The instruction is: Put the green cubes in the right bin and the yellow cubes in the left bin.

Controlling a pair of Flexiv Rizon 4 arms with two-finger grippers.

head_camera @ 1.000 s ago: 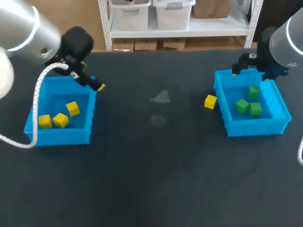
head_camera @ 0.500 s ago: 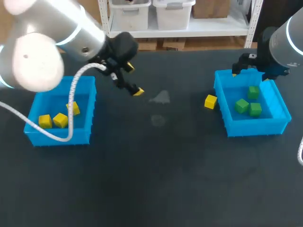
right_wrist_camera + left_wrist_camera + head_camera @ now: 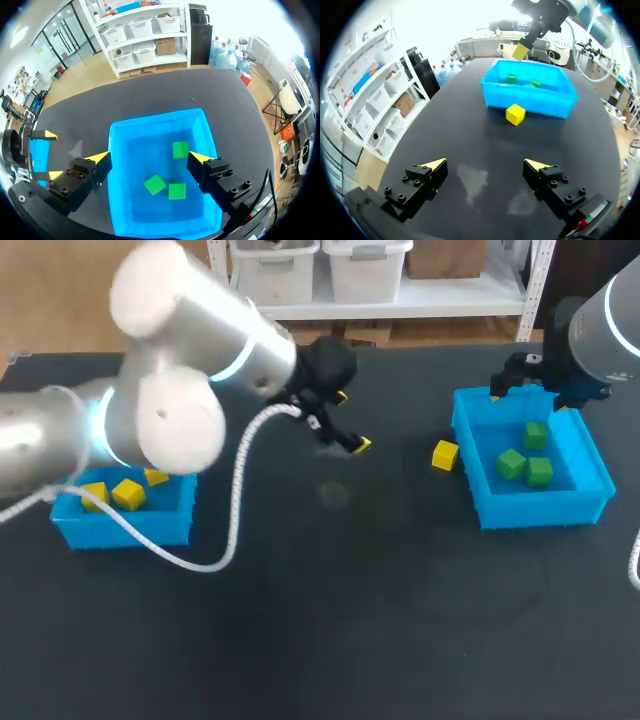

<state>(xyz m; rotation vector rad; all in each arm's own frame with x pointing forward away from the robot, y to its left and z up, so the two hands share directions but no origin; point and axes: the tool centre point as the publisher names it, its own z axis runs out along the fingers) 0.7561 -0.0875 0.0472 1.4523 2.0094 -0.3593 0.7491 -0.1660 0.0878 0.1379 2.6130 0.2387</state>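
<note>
nearly done. three green cubes [image 3: 511,463] sit in the right bin [image 3: 540,508], three yellow cubes [image 3: 128,493] in the left bin [image 3: 120,528]. one loose cube [image 3: 445,454], yellow, lies on the table [image 3: 320,620] just beside the right bin, on the side facing the table's middle; can't tell if it touches the wall. no other cubes seen outside the bins. left to do, as i judge: grab the loose cube, carry it across, drop it in the left bin

left gripper [image 3: 486,164]: fingers spread wide, nothing between them, touching nothing. it hangs over the middle of the table, pointed at the loose cube, which is ahead of it and well apart, roughly in line with the gap between the fingers

right gripper [image 3: 149,157]: also spread wide and empty. it hovers above the right bin, green cubes under and ahead of it, no contact with bin or cubes

likely next: left gripper has to close the gap and come down on the loose cube. the bin wall is right next to it, so the finger on that side has little room and could bump the bin
</note>
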